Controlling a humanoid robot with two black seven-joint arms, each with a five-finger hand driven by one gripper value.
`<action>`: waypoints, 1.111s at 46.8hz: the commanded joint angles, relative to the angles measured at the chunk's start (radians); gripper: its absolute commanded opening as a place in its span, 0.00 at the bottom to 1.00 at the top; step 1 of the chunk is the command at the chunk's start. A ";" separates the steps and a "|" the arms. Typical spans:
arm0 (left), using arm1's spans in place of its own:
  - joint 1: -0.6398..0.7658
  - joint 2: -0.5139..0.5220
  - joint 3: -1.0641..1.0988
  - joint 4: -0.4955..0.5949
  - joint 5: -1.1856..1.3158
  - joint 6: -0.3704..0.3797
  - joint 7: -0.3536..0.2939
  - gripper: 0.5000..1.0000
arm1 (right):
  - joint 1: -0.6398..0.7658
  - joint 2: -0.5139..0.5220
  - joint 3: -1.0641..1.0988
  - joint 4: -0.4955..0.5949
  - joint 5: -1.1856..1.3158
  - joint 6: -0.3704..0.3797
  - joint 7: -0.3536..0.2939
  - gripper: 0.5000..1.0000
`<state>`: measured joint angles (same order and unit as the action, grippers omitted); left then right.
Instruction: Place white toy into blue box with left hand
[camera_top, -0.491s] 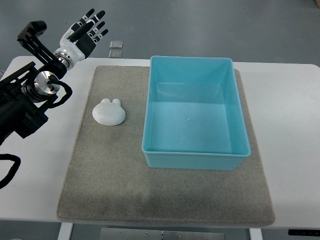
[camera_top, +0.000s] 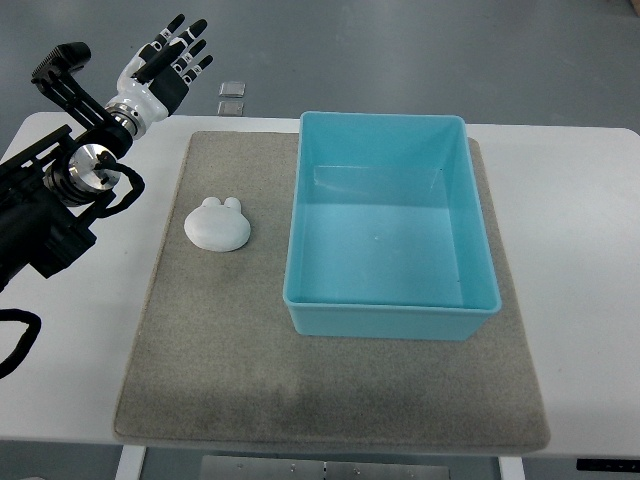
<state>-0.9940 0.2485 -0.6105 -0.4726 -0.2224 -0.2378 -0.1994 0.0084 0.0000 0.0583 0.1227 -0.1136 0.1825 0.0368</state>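
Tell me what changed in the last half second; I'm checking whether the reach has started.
The left hand, fingers spread and holding nothing, shifted slightly up and left in the picture, away from the white toy. Nothing was grasped or released. The toy stayed on the grey mat beside the blue box, which is empty.

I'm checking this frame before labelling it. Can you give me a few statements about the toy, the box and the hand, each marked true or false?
1. The white rabbit-shaped toy lies on the grey felt mat, outside the light blue plastic box. True.
2. The box already holds the toy. False: the box is empty.
3. The left hand has its fingers spread and holds nothing. True.
4. The left hand is touching the toy. False: it is up at the table's far left corner, well apart from the toy.
5. The toy sits to the right of the box in the picture. False: it is to the box's left.
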 joint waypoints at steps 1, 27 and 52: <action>0.000 0.000 -0.002 0.000 0.000 0.000 0.000 0.99 | 0.001 0.000 0.000 0.000 0.000 0.000 0.000 0.87; -0.002 0.000 0.002 -0.006 0.002 0.002 0.000 0.98 | -0.001 0.000 0.000 0.000 0.000 0.000 0.000 0.87; 0.003 0.014 0.038 -0.014 0.008 0.005 0.006 0.98 | 0.001 0.000 0.000 0.000 0.000 0.000 0.000 0.87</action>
<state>-0.9912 0.2623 -0.5833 -0.4836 -0.2155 -0.2289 -0.1934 0.0092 0.0000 0.0583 0.1227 -0.1135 0.1825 0.0368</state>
